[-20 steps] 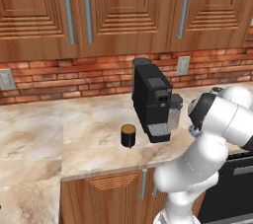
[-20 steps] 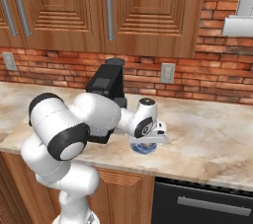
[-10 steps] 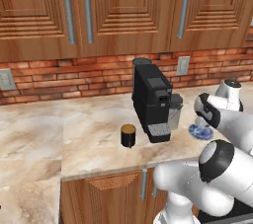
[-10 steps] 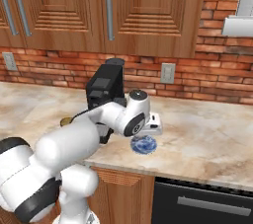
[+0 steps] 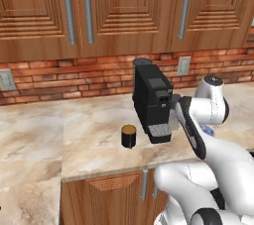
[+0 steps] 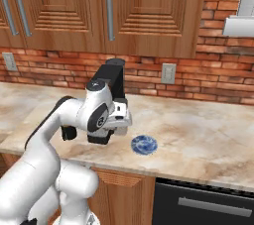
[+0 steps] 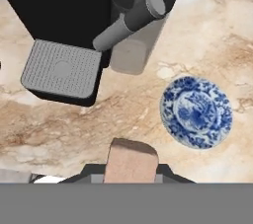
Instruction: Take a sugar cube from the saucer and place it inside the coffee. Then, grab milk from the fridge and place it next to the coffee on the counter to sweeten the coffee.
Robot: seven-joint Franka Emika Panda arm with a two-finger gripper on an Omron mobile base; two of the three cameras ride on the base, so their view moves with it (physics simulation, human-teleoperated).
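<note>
A tan sugar cube [image 7: 131,158] sits between my fingers at the bottom of the hand view, with the gripper [image 7: 131,172] shut on it. The blue and white saucer [image 7: 196,112] lies bare on the counter [image 7: 59,124], to the right of the hand. From the right base view, my gripper [image 6: 102,138] hangs well above the counter, left of the saucer [image 6: 144,144] and in front of the coffee machine. The black coffee cup [image 5: 128,136] with its brown top stands left of the machine; my arm partly covers the cup [image 6: 68,132] in the right base view.
The tall black coffee machine [image 5: 152,101] with a grey drip tray [image 7: 62,68] stands right beside the hand. Brick wall and wooden upper cabinets [image 5: 124,11] rise behind. A black oven front [image 6: 203,204] sits below the counter at right.
My arm has swung left, away from over the saucer toward the coffee machine's front, carrying the sugar cube. The saucer now lies uncovered.
</note>
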